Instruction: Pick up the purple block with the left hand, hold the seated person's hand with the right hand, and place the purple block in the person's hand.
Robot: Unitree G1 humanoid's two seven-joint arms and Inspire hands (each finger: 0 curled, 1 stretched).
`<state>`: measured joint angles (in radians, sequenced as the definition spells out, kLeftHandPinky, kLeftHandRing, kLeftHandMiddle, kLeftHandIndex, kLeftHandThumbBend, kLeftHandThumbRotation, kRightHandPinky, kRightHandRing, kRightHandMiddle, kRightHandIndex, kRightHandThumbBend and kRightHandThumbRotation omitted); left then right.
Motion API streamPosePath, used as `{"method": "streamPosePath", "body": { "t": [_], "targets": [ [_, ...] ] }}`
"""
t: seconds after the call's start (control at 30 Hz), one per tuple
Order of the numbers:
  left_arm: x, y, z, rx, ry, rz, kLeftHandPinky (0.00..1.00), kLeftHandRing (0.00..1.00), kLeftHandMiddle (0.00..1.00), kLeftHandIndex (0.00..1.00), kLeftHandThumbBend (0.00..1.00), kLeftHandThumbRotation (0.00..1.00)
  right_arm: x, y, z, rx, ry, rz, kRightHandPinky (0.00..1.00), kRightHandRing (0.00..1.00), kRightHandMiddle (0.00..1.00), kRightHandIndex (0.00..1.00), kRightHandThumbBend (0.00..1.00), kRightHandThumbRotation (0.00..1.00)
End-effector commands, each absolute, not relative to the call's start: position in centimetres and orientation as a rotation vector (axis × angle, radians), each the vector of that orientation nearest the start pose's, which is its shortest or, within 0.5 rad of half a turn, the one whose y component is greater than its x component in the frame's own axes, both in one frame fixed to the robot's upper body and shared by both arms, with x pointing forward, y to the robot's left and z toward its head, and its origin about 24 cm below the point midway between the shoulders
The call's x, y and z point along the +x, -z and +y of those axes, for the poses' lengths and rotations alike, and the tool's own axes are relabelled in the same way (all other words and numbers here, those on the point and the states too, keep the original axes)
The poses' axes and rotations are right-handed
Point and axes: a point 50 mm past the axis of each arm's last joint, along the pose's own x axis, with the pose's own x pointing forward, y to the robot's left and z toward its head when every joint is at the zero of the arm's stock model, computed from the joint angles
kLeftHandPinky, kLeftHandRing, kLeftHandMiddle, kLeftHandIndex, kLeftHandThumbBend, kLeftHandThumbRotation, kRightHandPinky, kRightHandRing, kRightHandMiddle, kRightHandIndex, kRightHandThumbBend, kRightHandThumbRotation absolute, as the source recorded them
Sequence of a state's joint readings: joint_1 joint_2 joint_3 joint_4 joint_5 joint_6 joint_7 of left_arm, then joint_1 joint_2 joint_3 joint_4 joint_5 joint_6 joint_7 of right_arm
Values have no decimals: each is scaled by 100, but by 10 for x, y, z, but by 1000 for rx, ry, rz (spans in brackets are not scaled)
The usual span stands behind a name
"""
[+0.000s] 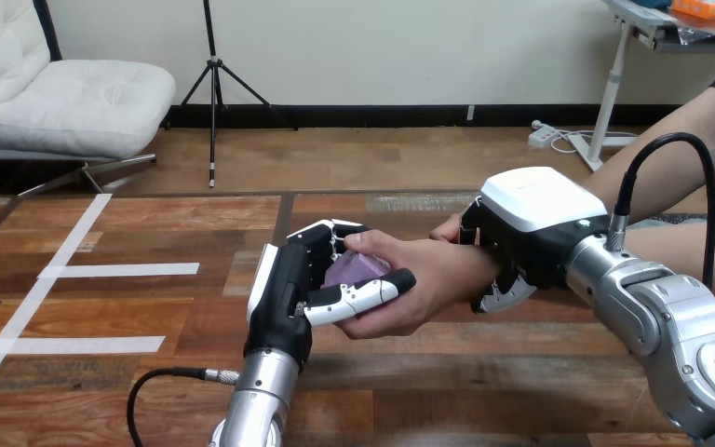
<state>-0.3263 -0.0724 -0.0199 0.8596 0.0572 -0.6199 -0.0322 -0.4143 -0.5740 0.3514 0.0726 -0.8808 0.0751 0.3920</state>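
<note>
- Wooden table (149,233) below, tape (121,270) at left
- Gripping block (356,270) with left hand (284,289), fingers curled over, thumb in front
- Holding block against person's hand (428,279), above table's middle
- Clasping person's wrist (482,268) with right hand (531,223)

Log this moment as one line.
phase: handover | left hand: shut on purple block, block against person's hand | right hand: clasps person's wrist | block not released

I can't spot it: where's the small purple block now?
In the head view, the small purple block sits at the centre, gripped by the robot's left hand and touching the person's hand.
</note>
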Motion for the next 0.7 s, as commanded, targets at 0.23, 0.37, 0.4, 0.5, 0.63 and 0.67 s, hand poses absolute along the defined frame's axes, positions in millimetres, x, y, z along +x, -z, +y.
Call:
{"method": "streamPosePath", "body": {
  "t": [0.23, 0.37, 0.4, 0.5, 0.63, 0.67],
  "targets": [
    [304, -26, 69, -10, 270, -190, 33, 40, 48, 50, 88, 14, 329, -134, -164, -1601, -353, -97, 42, 47, 53, 53, 65, 0],
    [304, -26, 69, -10, 273, -190, 33, 40, 48, 50, 87, 13, 329, -134, -164, -1616, -358, -96, 42, 48, 55, 54, 64, 0],
    [304, -26, 68, -10, 273, -188, 33, 40, 48, 50, 87, 13, 329, -134, -164, -1622, -359, -96, 42, 48, 55, 55, 64, 0],
    [304, -26, 69, -9, 278, -189, 33, 40, 48, 50, 87, 13, 328, -134, -164, -1635, -362, -95, 42, 49, 56, 57, 64, 0],
    [304, -25, 70, -14, 295, -194, 35, 41, 49, 51, 86, 13, 328, -133, -164, -1640, -362, -102, 42, 49, 58, 61, 63, 0],
    [304, -25, 70, -12, 301, -195, 35, 42, 49, 51, 86, 13, 327, -132, -164, -1644, -360, -110, 42, 50, 58, 61, 63, 0]
  ]
}}
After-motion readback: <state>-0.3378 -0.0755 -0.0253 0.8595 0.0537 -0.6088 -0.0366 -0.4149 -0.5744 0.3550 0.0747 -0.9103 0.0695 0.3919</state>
